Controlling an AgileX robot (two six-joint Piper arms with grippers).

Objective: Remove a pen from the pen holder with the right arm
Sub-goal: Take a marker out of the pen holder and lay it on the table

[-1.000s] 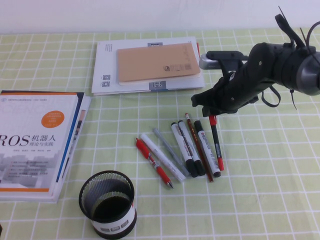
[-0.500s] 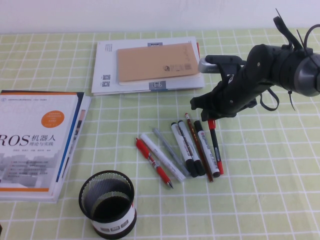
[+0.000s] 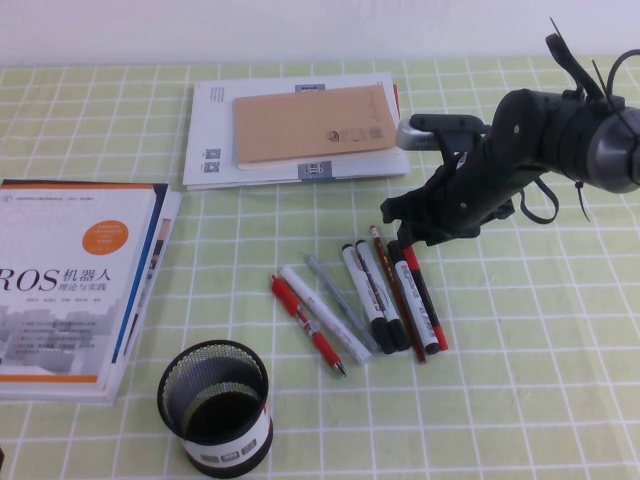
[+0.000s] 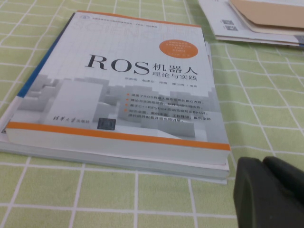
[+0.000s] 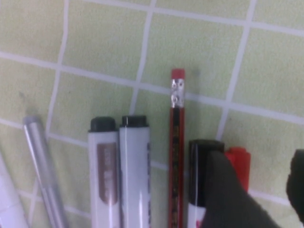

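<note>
The black mesh pen holder (image 3: 215,405) stands empty near the table's front. Several pens and a pencil lie in a row in the middle. The red pen (image 3: 425,300) (image 5: 237,159) is the rightmost of them and lies flat beside a black-capped marker (image 3: 412,300). My right gripper (image 3: 420,232) (image 5: 259,159) hovers just over the far ends of these pens. It is open, and the red pen's end shows in the gap, untouched by either finger. My left gripper (image 4: 265,164) rests low beside the ROS book (image 4: 137,90) with its fingers together.
A white booklet with a tan notebook (image 3: 310,122) on it lies at the back. The ROS book (image 3: 70,285) fills the left side. The red-and-brown pencil (image 5: 176,152) and two white markers (image 5: 118,171) lie close to my right fingers.
My right gripper has opened and let go of the red pen. The pen now lies flat against the black-capped marker. The arm has barely shifted.
</note>
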